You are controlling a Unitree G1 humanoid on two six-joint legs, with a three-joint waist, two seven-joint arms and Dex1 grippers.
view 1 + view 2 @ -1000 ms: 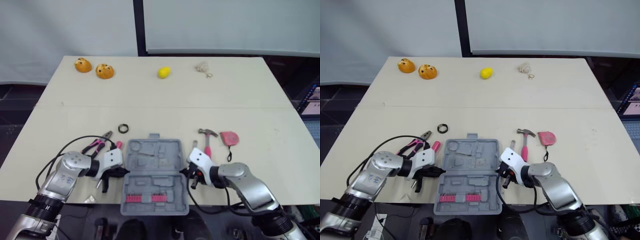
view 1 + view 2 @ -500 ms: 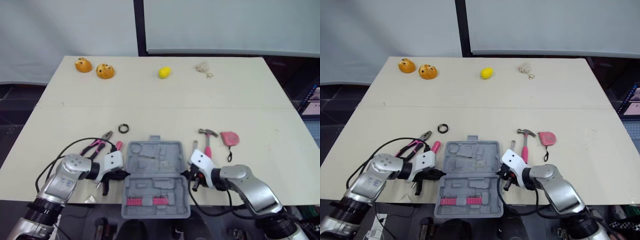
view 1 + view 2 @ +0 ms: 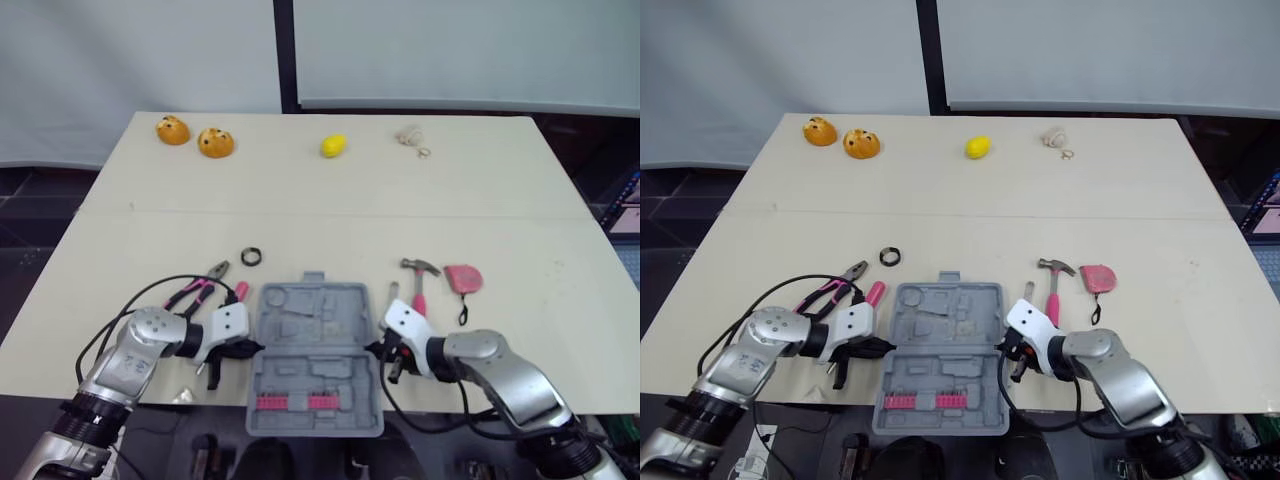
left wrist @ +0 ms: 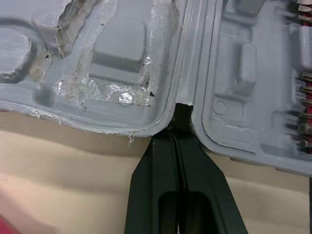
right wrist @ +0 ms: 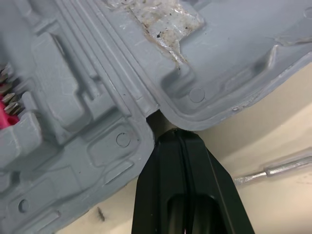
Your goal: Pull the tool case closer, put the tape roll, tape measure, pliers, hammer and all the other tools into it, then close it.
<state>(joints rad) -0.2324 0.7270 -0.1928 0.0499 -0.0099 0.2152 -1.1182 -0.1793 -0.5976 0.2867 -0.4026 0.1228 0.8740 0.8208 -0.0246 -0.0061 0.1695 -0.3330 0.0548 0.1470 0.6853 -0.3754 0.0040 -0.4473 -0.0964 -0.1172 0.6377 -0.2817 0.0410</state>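
Observation:
The grey tool case (image 3: 315,350) lies open at the table's near edge, a strip of red bits (image 3: 297,402) in its near half. My left gripper (image 3: 245,348) is shut, its tips tucked into the hinge notch on the case's left side (image 4: 174,134). My right gripper (image 3: 378,350) is shut at the right hinge notch (image 5: 175,134). The black tape roll (image 3: 251,257), pink-handled pliers (image 3: 197,291) and a pink-handled screwdriver (image 3: 238,291) lie left of the case. The hammer (image 3: 417,283), a thin metal tool (image 3: 390,292) and the pink tape measure (image 3: 461,279) lie to its right.
Along the far edge of the table (image 3: 330,210) sit two orange toys (image 3: 173,130) (image 3: 215,143), a lemon (image 3: 333,146) and a small beige object (image 3: 407,135). A small scrap (image 3: 182,397) lies at the near-left edge. The case's near half overhangs the table front.
The case has slid a little nearer to me with both grippers at its hinge. The camera has shifted slightly.

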